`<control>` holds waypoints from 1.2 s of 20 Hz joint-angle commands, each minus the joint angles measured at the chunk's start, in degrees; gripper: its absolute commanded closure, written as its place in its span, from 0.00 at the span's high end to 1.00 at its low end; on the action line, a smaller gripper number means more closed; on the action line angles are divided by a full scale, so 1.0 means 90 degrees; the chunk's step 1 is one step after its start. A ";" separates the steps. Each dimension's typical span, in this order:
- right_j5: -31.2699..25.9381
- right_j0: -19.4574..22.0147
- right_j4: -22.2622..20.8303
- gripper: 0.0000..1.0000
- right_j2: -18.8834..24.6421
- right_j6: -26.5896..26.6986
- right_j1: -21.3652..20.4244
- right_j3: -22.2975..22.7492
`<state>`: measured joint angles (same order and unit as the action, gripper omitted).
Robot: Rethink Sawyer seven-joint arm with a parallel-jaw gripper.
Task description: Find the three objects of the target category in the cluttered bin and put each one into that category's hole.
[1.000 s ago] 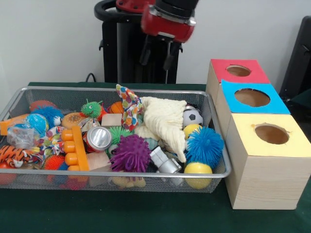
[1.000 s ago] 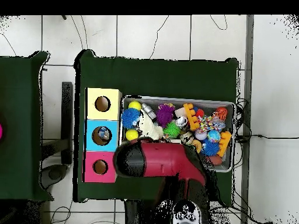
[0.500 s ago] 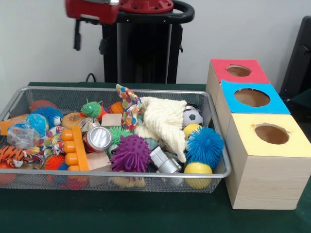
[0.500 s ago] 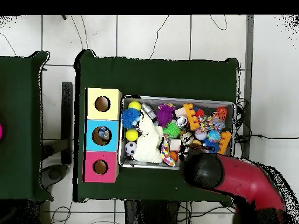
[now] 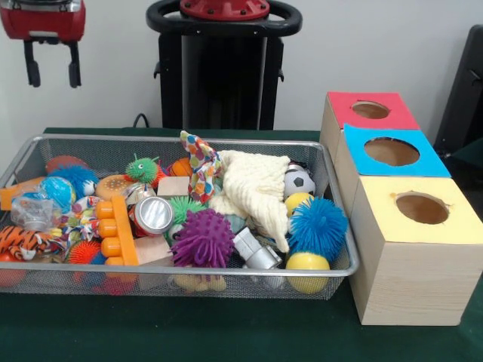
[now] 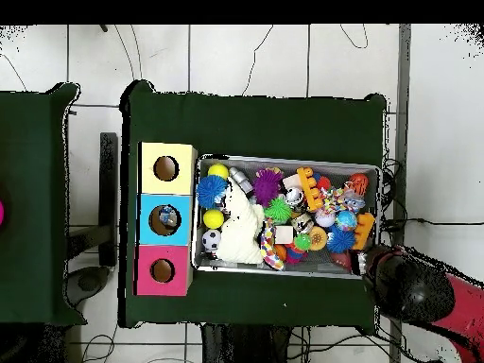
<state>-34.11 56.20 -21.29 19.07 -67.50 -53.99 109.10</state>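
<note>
This looks like a robotics lab: a green-covered table (image 6: pixel 255 123) stands on a pale tiled floor (image 6: pixel 246 57) with loose cables (image 6: pixel 416 222) trailing across it, a black robot pedestal (image 5: pixel 224 68) rises behind a wire bin (image 5: pixel 189 280) of toys, and plain white walls (image 5: pixel 355 45) surround everything.

Surface (image 6: pixel 255 123): green cloth is covering it; a wire bin and three boxes are sitting on it.
Wire bin (image 6: pixel 288 271): holding mixed toys, standing just beside the boxes.
White cloth (image 6: pixel 244 232): lying at the bin's end nearest the boxes.
Yellow box (image 6: pixel 167 168), blue box (image 6: pixel 164 219), pink box (image 6: pixel 163 270): standing in a touching column, each showing one round hole on top.
Blue spiky ball (image 6: pixel 210 191): resting between two yellow balls (image 6: pixel 217 171).
Orange block (image 6: pixel 309 188): lying tilted near the bin's middle.
Arm (image 6: pixel 421 295): reaching in from the lower right corner, overlapping the bin's corner.
</note>
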 commanded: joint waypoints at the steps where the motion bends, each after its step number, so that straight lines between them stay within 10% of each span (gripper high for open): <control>1: 0.0066 0.0332 -0.0463 1.00 0.1531 0.1721 0.0224 0.0607; 24: 0.0663 0.0160 -0.1248 1.00 0.1755 0.0524 0.0218 -0.0065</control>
<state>-32.40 57.32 -27.53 31.72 -66.66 -53.91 111.54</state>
